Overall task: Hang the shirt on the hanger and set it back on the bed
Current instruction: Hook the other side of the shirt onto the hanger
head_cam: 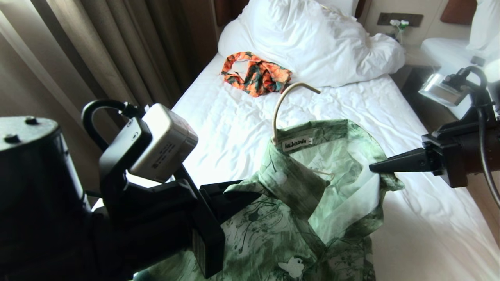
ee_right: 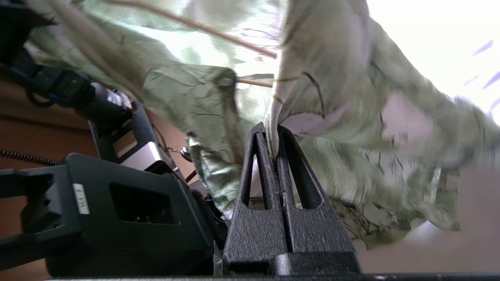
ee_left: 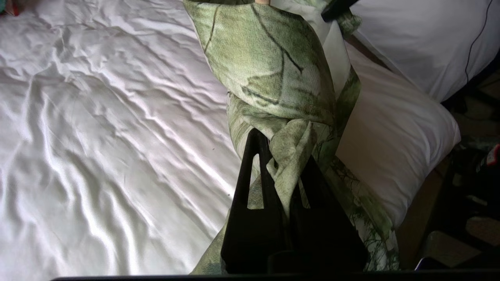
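Observation:
The light green flowered shirt point(head_cam: 297, 218) hangs in the air above the bed point(head_cam: 234, 117), stretched between both grippers. The cream hanger point(head_cam: 278, 107) sits inside it, its hook rising out of the collar; thin hanger wire shows through the cloth point(ee_right: 195, 25). My left gripper point(head_cam: 234, 191) is shut on the shirt's left shoulder, with bunched fabric point(ee_left: 289, 156) pinched between its jaws point(ee_left: 283, 152). My right gripper point(head_cam: 377, 168) is shut on the right edge of the shirt, a fold of cloth point(ee_right: 272, 125) clamped at its tips point(ee_right: 272, 134).
An orange and dark green garment point(head_cam: 256, 74) lies near the bunched white duvet point(head_cam: 312, 43) at the head of the bed. Curtains point(head_cam: 117, 50) hang on the left. A second white bed point(head_cam: 449, 50) stands across the aisle on the right.

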### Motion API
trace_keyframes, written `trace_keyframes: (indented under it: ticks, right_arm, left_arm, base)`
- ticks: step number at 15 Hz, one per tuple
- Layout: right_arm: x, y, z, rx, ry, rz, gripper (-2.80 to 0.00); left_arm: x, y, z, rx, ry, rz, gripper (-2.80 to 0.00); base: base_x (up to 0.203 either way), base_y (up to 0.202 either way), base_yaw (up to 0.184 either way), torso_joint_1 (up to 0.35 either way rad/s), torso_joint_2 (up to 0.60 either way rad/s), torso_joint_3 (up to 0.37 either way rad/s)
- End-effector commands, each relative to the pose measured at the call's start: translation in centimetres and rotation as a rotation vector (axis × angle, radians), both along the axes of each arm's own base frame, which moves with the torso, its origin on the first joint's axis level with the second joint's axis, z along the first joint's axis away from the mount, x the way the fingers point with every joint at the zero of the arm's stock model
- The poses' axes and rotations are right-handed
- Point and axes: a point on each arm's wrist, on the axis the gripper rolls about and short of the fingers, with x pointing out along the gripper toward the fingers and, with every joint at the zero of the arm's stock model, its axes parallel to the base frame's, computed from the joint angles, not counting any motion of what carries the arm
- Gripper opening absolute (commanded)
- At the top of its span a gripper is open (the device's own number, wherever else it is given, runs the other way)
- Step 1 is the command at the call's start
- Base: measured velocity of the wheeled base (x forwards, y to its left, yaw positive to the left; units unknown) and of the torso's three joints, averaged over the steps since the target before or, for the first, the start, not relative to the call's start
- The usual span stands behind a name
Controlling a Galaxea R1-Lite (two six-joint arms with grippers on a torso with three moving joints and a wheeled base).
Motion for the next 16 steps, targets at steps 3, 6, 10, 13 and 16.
trace_keyframes:
  ticks: [3, 6, 10, 13, 16]
  right_arm:
    - [-1.9, 2.4, 1.0, 0.012, -0.049, 0.119, -2.80]
    - [-0.8, 2.8, 1.6, 0.038, -0.142, 0.119, -2.80]
    - [-0.5, 2.3, 2.2, 0.044, -0.174, 0.092, -2.80]
    - [-0.1, 1.2, 2.2, 0.036, -0.178, 0.048, -2.80]
    - [0.1, 0.0, 2.0, 0.020, -0.187, 0.011, -2.80]
  left_arm:
    - [0.7, -1.0, -0.3, -0.130, -0.019, 0.038, -2.80]
    - [0.3, -1.1, -0.9, -0.162, 0.035, 0.025, -2.80]
    - [0.0, -0.9, -2.6, -0.110, 0.074, -0.035, -2.80]
    - [-0.6, -0.7, -2.4, -0.117, 0.066, -0.051, -2.80]
    - [-1.2, -0.3, -1.8, -0.130, 0.053, -0.073, -2.80]
  base:
    - [0.000, 0.000, 0.000, 0.000, 0.00, 0.000]
    - [0.000, 0.000, 0.000, 0.000, 0.00, 0.000]
    - [0.000, 0.000, 0.000, 0.000, 0.00, 0.000]
    - [0.000, 0.000, 0.000, 0.000, 0.00, 0.000]
    - [0.000, 0.000, 0.000, 0.000, 0.00, 0.000]
